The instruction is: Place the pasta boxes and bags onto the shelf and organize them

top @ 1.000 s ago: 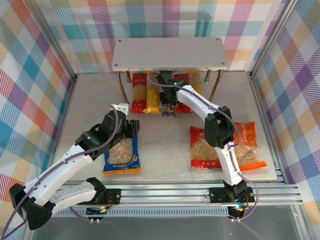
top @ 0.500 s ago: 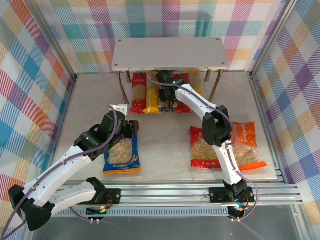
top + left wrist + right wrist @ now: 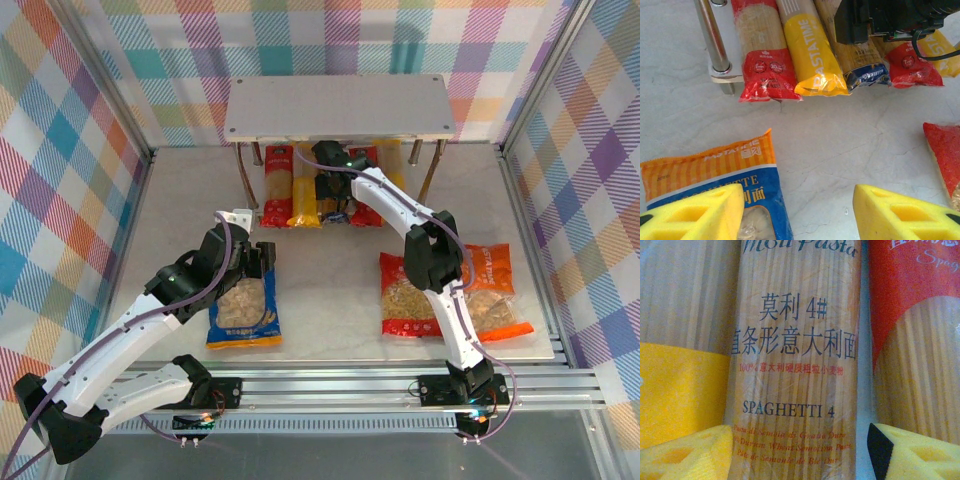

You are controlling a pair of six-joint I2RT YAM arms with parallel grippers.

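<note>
Your right tool (image 3: 336, 190) reaches in under the top board of the shelf (image 3: 340, 105). Its yellow pads (image 3: 685, 452) stand parted on either side of the dark spaghetti pack (image 3: 795, 355), with a sliver of gap beside the right pad, so the tool is open and clamps nothing. That pack lies in a row of five under the board, near ends poking out toward you: red pack (image 3: 762, 50), yellow pack (image 3: 807, 50), the dark one, a second red pack (image 3: 912, 65) and a second yellow pack (image 3: 940, 45) (this last one mostly tucked behind the arm). Your left tool (image 3: 797, 215) hovers over the tabletop (image 3: 330, 260) at the top edge of the blue bag (image 3: 243, 310). Its jaws are spread wide, one pad is above the bag's corner, and only the bag's right part and bare marble show between the pads, so it holds nothing. The red bag (image 3: 410, 300) and the orange bag (image 3: 495, 290) lie flat on the right of the tabletop, overlapping each other, well apart from the shelf.
</note>
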